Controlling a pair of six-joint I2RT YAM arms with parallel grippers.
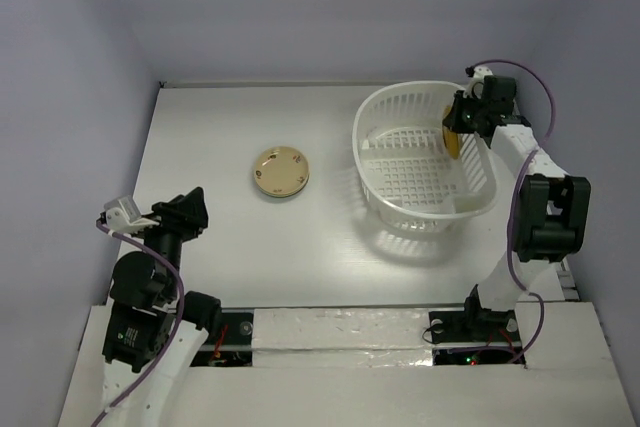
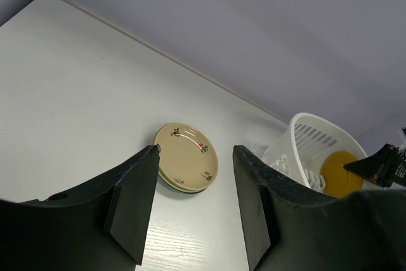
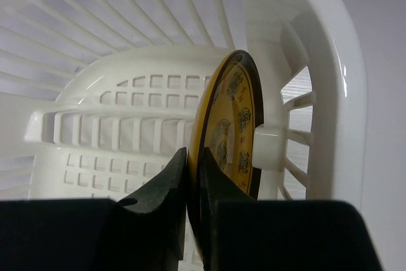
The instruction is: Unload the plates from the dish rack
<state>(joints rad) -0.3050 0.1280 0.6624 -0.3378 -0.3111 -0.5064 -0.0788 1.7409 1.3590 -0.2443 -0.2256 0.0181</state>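
Rack first: the white dish rack [image 1: 410, 217] wraps closely around my right gripper [image 3: 190, 157]. Its slatted wall sits just right of the fingers and curves over ahead of them, so a lift that isn't straight could hook the plate on a slat or the rim and drag the whole basket along, which I judge to be light. Next, the beige plate [image 1: 281, 171] lies flat on the table [image 1: 200, 127], well off to that gripper's left and seemingly atop others; a careless set-down there could chip or scatter them. The orange-yellow patterned plate [image 3: 231, 125] stands on edge inside the rack, rising directly ahead of the fingers, which are pinched on its lower rim. I judge that so thin a bite could let it swivel or slip once its weight comes free. My left gripper [image 2: 195, 169] hangs released, facing the beige plate, well apart from the rack.
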